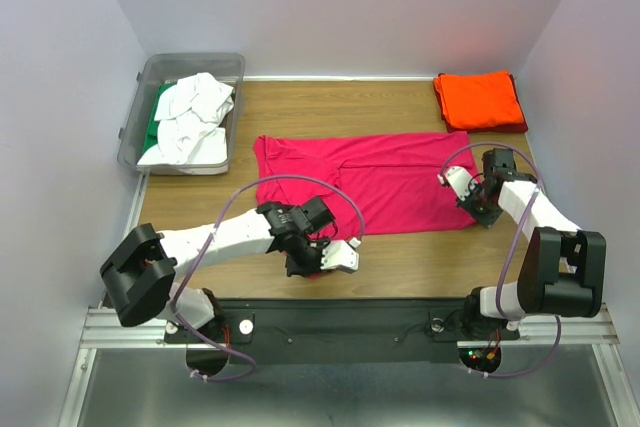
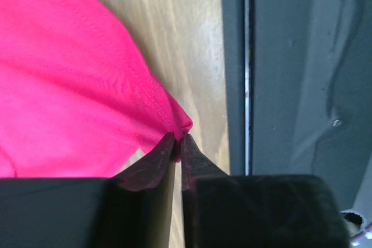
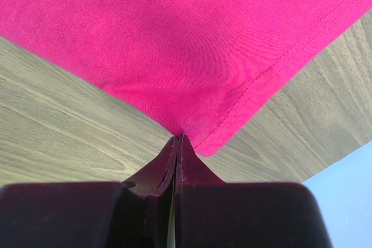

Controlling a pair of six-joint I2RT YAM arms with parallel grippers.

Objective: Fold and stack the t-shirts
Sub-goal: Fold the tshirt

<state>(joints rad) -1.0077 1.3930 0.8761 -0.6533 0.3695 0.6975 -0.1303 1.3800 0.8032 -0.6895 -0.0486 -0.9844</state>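
Fingers (image 2: 148, 166) of left gripper (image 2: 179, 138) and right gripper (image 3: 178, 139) pinch magenta t-shirt (image 1: 385, 179) (bin (image 1: 141, 82) holds white, green tees (image 1: 196, 109)).

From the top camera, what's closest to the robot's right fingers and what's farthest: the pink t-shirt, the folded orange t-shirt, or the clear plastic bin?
1. Magenta-pink cloth t-shirt: its near right corner is pinched in the right fingers.
2. Folded orange-red cloth t-shirt: back right corner of the table.
3. Clear grey plastic bin: back left, across the table.
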